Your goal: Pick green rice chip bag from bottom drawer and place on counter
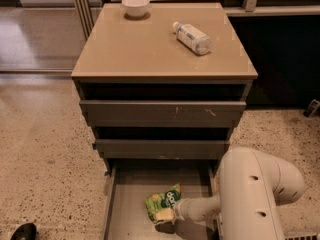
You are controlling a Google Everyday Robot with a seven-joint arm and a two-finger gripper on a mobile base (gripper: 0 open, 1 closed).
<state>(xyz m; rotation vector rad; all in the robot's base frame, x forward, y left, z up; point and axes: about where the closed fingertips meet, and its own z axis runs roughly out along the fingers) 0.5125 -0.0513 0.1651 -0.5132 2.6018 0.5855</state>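
The green rice chip bag (pixel 164 201) lies on the grey floor of the open bottom drawer (pixel 130 194), near its middle. My gripper (pixel 165 215) reaches in from the right on the end of the white arm (pixel 250 199) and sits at the bag's near edge, touching or overlapping it. The tan counter (pixel 150 44) is the top of the cabinet, above the two upper grey drawers.
A white bowl (pixel 135 5) stands at the counter's back left. A plastic bottle (pixel 192 37) lies on its side at the back right. The two upper drawers (pixel 160 113) stick out slightly. Speckled floor surrounds the cabinet. A dark object (pixel 24 231) lies at the bottom left.
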